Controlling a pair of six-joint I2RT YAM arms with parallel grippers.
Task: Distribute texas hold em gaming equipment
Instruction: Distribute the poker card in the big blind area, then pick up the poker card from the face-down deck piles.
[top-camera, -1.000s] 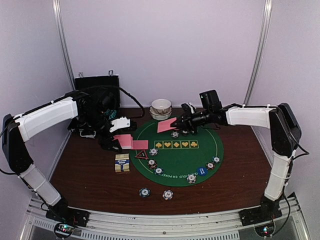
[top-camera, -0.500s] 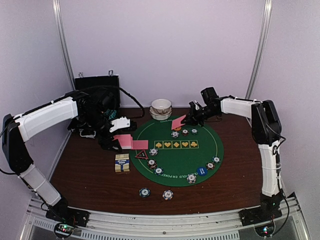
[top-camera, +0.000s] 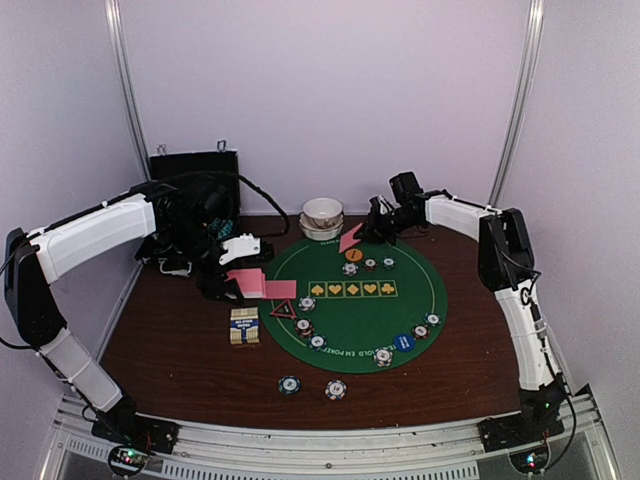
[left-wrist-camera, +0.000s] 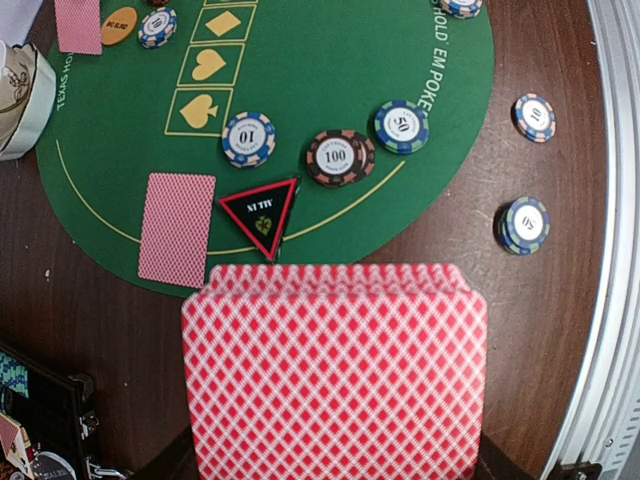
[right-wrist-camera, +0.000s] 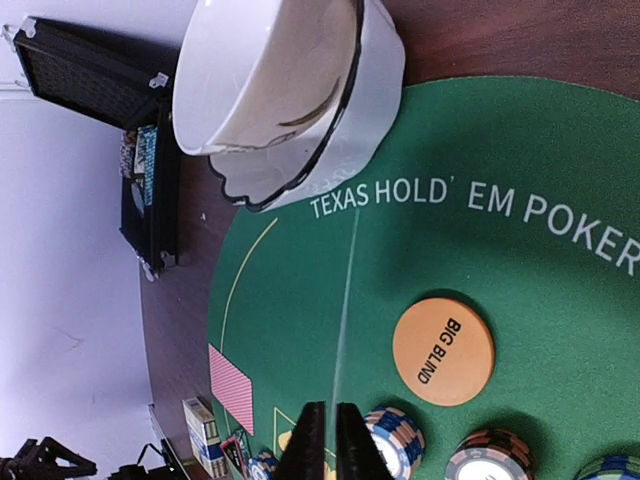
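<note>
My right claw (right-wrist-camera: 331, 410) is pinched tight on one pink card (top-camera: 350, 240). It holds the card up over the far edge of the green mat (top-camera: 410, 300), just beside the white bowls (right-wrist-camera: 290, 90). Under it lies the orange disc (right-wrist-camera: 443, 347), and a row of chips (right-wrist-camera: 395, 440) sits near. There is bare green between the disc and the bowls.

My left claw (top-camera: 228, 285) grips the deck (left-wrist-camera: 335, 380) above the brown counter (top-camera: 170, 350), just off the mat's left edge. Past the deck, one flat card (left-wrist-camera: 177, 228) lies at the mat's edge, next to the triangle marker (left-wrist-camera: 260, 212). Two chip stacks (left-wrist-camera: 524, 224) sit off the mat, near the counter's front rail.

The deck fills the left wrist view and hides that claw's fingers. From the right wrist I see the held card only edge-on, as a thin line. The chips there are cut off at the bottom.
</note>
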